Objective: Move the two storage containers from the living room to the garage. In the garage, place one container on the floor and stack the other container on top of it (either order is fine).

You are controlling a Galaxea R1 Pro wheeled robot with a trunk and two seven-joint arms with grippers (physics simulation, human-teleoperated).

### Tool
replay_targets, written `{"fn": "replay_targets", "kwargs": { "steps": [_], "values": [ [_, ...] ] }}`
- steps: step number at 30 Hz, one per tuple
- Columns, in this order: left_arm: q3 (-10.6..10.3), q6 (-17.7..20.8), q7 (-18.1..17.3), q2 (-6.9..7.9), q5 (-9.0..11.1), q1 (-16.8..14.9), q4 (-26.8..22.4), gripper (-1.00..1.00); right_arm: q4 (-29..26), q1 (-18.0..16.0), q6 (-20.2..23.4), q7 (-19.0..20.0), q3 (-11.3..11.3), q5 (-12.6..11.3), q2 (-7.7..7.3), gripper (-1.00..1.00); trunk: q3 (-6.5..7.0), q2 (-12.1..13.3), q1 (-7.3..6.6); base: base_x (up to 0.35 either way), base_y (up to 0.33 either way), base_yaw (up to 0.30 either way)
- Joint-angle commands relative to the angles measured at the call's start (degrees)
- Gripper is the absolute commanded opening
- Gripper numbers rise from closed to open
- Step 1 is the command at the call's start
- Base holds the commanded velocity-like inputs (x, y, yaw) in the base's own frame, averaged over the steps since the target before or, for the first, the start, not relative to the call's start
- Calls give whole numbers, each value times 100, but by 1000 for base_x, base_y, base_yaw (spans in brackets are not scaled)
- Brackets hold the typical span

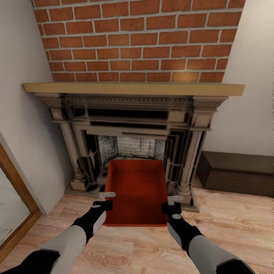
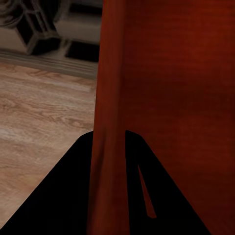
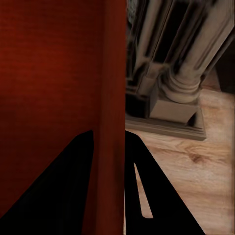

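Storage container (image 1: 136,190) lies between left end effector (image 1: 107,200) and right end effector (image 1: 170,203), each pinching a wall.

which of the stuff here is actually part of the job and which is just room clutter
Part of the job:
storage container, red-orange, open-topped, in front of the fireplace
left gripper, a finger on each side of the container's left wall
right gripper, the same on its right wall

Just there:
brick fireplace
wooden mantel shelf
low dark cabinet
wood plank floor
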Motion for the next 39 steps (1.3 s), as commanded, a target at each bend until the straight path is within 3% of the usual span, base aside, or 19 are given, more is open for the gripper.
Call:
{"fn": "replay_targets", "kwargs": {
  "steps": [1, 24, 39],
  "values": [
    [113, 36, 41, 113, 88, -2, -14, -100, -13, -7, -16, -30, -57, 19, -7, -100, 3, -3, 0, 0, 0, -146],
    [114, 36, 46, 111, 88, -2, -21, -100, -13, -7, -23, -31, -57, 21, -7, -100, 185, -3, 0, 0, 0, -154],
    [111, 36, 46, 105, 88, -2, -12, -100, -10, -7, -13, -47, -57, 22, -4, -100, 196, -3, 0, 0, 0, -17]
  ]
}}
